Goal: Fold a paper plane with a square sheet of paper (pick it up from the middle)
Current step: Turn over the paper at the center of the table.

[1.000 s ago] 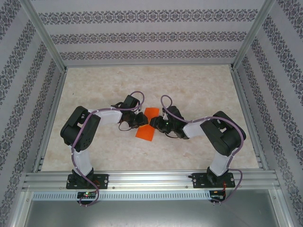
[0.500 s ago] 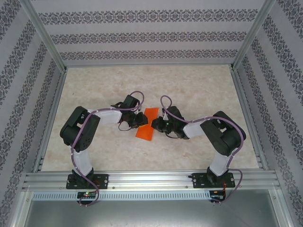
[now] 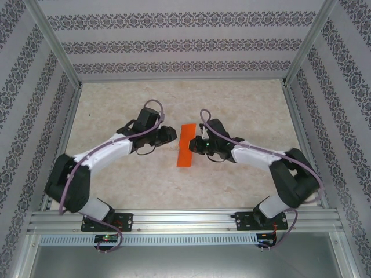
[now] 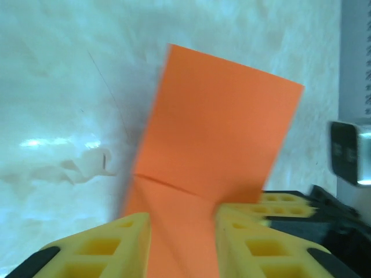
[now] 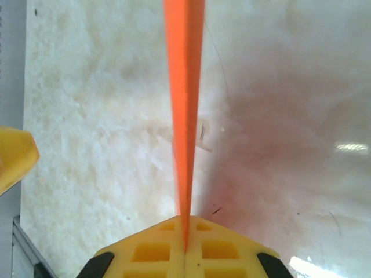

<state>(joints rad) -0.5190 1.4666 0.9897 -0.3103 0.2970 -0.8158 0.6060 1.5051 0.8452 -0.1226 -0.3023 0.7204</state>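
The orange square sheet of paper [image 3: 186,145] is folded into a narrow strip and stands on edge above the table's middle. My right gripper [image 3: 196,145] is shut on its right side. In the right wrist view the sheet [image 5: 184,87] runs edge-on straight away from the closed yellow fingertips [image 5: 185,226]. My left gripper [image 3: 172,134] is just left of the paper with its jaws apart. In the left wrist view the sheet [image 4: 220,127], with a crease across it, shows beyond my yellow fingertips [image 4: 110,243]. The right gripper's yellow finger [image 4: 290,204] shows behind it.
The marbled tabletop [image 3: 243,110] is bounded by aluminium rails [image 3: 185,220] at the near edge and patterned walls on three sides. A small white mark [image 4: 87,165] lies on the surface under the paper. The left gripper's fingertip [image 5: 14,156] shows at the left.
Both arms lifted their grippers higher. The right gripper closed on the paper, which now stands narrower and more upright. The left jaws widened and drew back a little.
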